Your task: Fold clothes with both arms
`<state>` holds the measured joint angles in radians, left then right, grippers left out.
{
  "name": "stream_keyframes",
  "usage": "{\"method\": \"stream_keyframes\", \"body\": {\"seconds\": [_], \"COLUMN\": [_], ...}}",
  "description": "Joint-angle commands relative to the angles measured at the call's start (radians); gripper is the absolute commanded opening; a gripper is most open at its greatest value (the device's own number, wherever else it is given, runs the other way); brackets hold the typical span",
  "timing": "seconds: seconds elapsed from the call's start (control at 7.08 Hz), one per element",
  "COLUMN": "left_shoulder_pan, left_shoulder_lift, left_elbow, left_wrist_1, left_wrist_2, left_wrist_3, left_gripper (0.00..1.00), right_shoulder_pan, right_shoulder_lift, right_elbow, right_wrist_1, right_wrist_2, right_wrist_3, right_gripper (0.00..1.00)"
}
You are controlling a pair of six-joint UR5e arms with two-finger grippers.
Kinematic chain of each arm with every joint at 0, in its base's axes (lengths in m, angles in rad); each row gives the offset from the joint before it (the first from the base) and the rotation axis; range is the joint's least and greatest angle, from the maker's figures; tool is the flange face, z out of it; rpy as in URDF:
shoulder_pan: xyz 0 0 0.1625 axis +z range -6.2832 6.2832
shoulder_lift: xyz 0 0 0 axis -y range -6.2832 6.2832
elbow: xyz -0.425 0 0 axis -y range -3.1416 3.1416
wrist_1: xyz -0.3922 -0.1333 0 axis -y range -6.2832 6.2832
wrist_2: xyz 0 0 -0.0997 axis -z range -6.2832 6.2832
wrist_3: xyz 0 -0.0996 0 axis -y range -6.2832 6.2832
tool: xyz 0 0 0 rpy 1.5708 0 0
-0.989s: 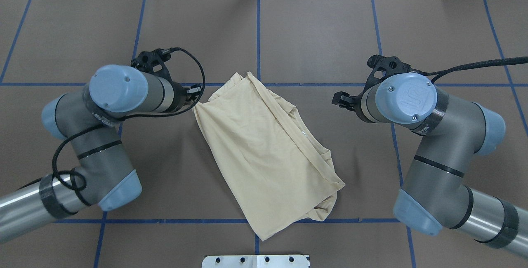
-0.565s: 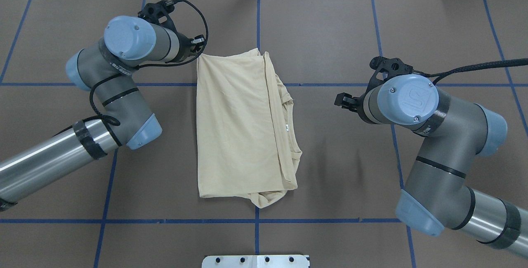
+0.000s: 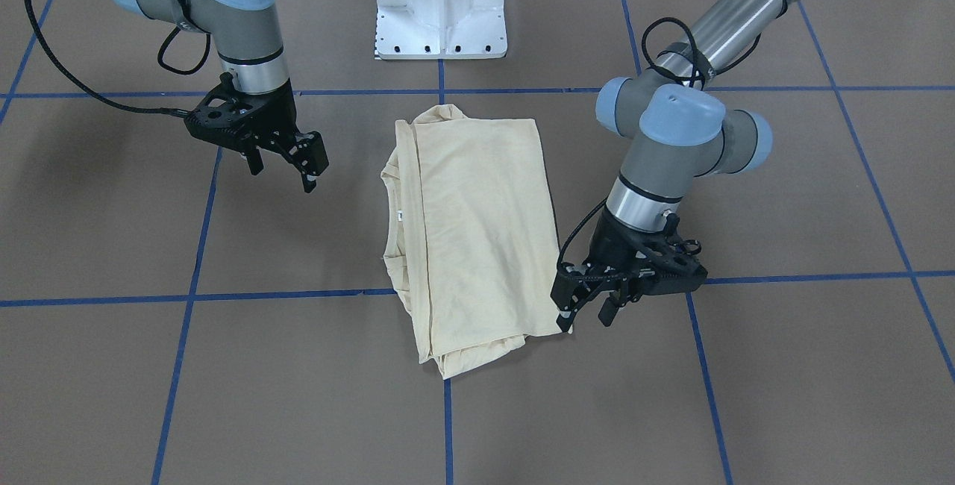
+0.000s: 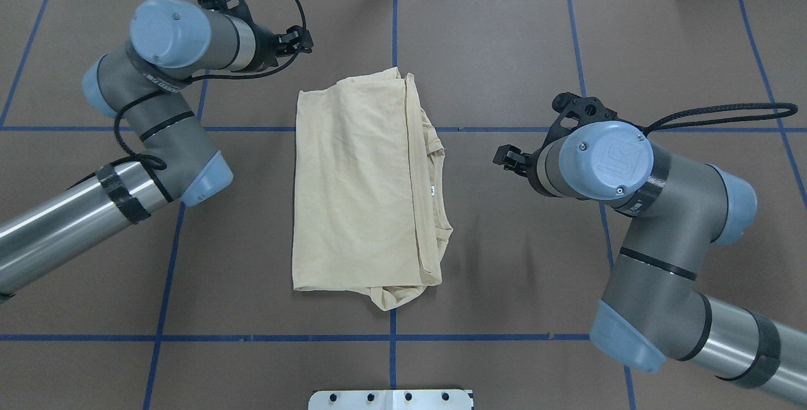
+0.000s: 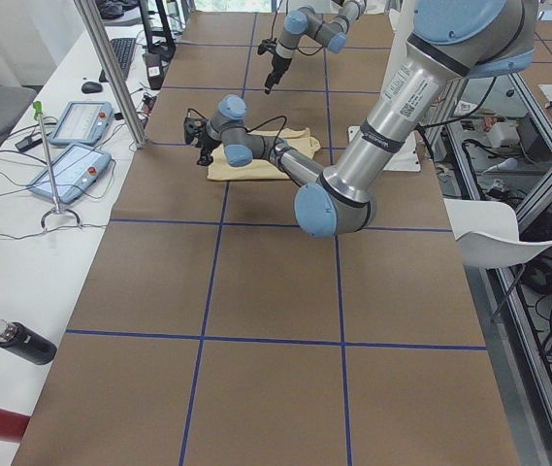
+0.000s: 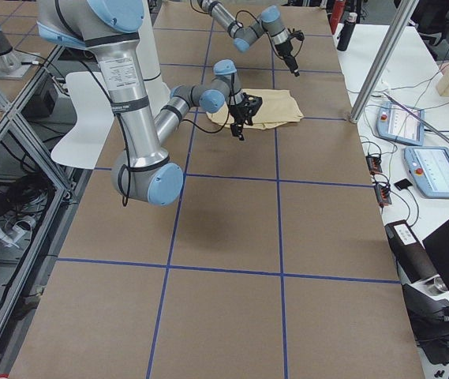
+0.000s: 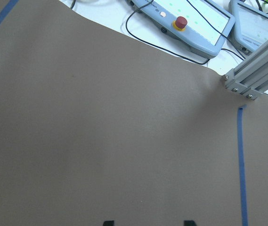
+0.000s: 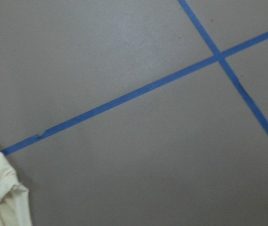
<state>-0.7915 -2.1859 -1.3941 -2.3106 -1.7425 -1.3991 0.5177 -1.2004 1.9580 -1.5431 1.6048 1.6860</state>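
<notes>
Hidden on the shirt: Only plain cream cloth faces up on the shirt (image 4: pixel 356 189). The side lying on the table (image 4: pixel 504 50) is out of sight. I cannot pick out the sleeves among the layers stacked along its right edge.
Hard to judge: In the front-facing view one fingertip (image 3: pixel 565 315) of my left gripper (image 3: pixel 586 315) seems to touch the shirt's far left corner. From overhead there is a plain gap between them, so I take it that the gripper hangs clear of the cloth.
Cut off: My left wrist camera catches only the very tips of my fingers at its lower edge. My right wrist camera shows no fingers, only table, tape and a hemmed scrap of the shirt in its lower left corner.
Shirt, place: It lies flat in the middle of the table, between my two grippers, across the blue tape (image 4: pixel 394 31) that runs near to far.
Shirt, axis: It is a folded oblong whose long axis runs near to far. The neck opening and the white neck tag (image 4: pixel 433 192) face right. A rumpled bit pokes out at the near right corner.
Left gripper: It sits just beyond the far left corner, fingers spread wide, with only bare table between them.
Right gripper (image 4: pixel 506 159): It is right of the shirt, level with the neck and apart from the cloth. Its fingers are parted and hold nothing.
</notes>
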Motion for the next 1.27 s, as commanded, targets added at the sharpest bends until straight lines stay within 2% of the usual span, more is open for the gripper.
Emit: {"method": "stream_keyframes", "body": {"seconds": [0.0, 0.14, 0.28, 0.42, 0.85, 1.13], "left_shoulder_pan": [-0.005, -0.014, -0.024, -0.025, -0.023, -0.017], "left_shoulder_lift": [0.081, 0.083, 0.119, 0.161, 0.198, 0.199], "left_elbow": [-0.112, -0.124, -0.167, -0.218, -0.240, -0.240], "left_wrist_1": [0.003, 0.007, 0.005, 0.007, 0.005, 0.008], "left_wrist_2": [-0.042, -0.060, -0.118, -0.121, -0.120, -0.109], "left_wrist_3": [0.003, 0.011, 0.018, 0.019, 0.015, 0.009], "left_gripper": [1.00, 1.00, 1.00, 1.00, 1.00, 1.00], "right_shoulder_pan": [-0.144, -0.198, -0.264, -0.327, -0.363, -0.399], "right_shoulder_lift": [0.077, 0.097, 0.119, 0.133, 0.133, 0.143], "right_elbow": [0.002, 0.004, 0.002, -0.002, -0.027, -0.083], "right_wrist_1": [0.018, 0.031, 0.037, 0.037, 0.031, 0.038], "right_wrist_2": [-0.057, -0.068, -0.122, -0.188, -0.227, -0.307], "right_wrist_3": [0.380, 0.405, 0.463, 0.548, 0.815, 0.961], "right_gripper": [1.00, 1.00, 1.00, 1.00, 0.94, 0.85]}}
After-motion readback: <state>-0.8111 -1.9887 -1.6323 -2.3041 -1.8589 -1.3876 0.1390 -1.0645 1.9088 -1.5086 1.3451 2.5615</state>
